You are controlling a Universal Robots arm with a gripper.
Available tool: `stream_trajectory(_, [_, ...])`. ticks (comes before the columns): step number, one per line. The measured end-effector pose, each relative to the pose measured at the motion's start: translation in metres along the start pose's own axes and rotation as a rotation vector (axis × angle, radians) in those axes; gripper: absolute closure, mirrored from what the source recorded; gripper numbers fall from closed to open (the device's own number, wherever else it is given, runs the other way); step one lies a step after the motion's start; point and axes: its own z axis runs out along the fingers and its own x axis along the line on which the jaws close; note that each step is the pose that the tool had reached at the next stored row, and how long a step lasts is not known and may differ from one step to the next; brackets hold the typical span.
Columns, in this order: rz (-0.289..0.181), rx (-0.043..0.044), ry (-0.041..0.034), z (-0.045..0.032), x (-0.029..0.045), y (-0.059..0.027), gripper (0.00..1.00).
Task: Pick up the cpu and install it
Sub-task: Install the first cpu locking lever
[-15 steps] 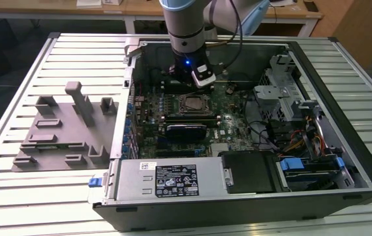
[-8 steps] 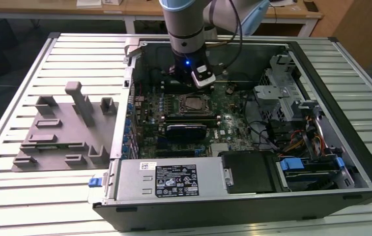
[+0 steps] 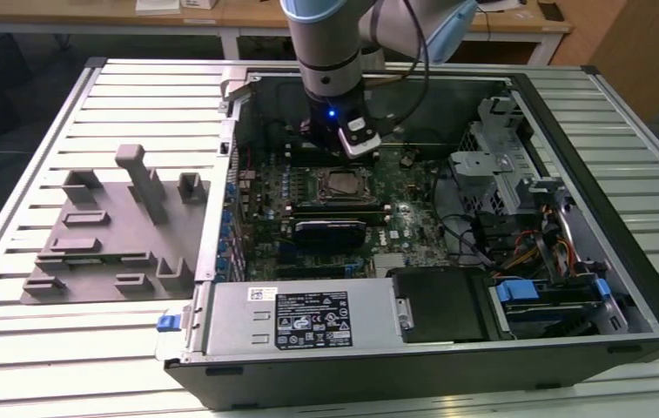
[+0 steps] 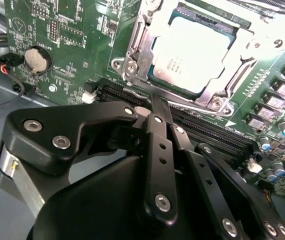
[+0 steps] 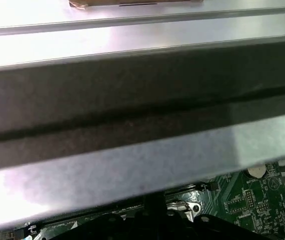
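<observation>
In the exterior view, an open computer case [image 3: 561, 287] is being supported on a slatted metal table [image 3: 27, 157], the gripper [image 3: 353, 144] being held above the motherboard [image 3: 411, 226]. In the second wrist view, the cpu [image 4: 195, 50] is being seated in its socket frame [image 4: 132, 60] at upper centre, just beyond the fingertips [image 4: 155, 102], which are being kept together, empty.

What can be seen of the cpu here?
The cpu is a flat square chip with a pale, shiny metal top and a thin darker rim. It lies level in the socket on the green board, metal frame around it. Nothing grips it; the claw sits beside it, apart.
</observation>
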Motion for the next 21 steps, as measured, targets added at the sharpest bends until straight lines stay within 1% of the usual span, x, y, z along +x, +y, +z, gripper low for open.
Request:
stream_trajectory(3, [0.009, 0.0062, -0.0037, 0.0010, 0.0002, 0.0001, 0.89])
stream_trajectory(10, [0.025, 0.0091, -0.0068, 0.0014, 0.0004, 0.0008, 0.89])
stream_trajectory(16, [0.045, 0.0123, -0.0104, 0.0024, 0.0015, 0.0053, 0.89])
stream_trajectory(21, [0.058, 0.0158, -0.0131, 0.0037, 0.0018, 0.0052, 0.89])
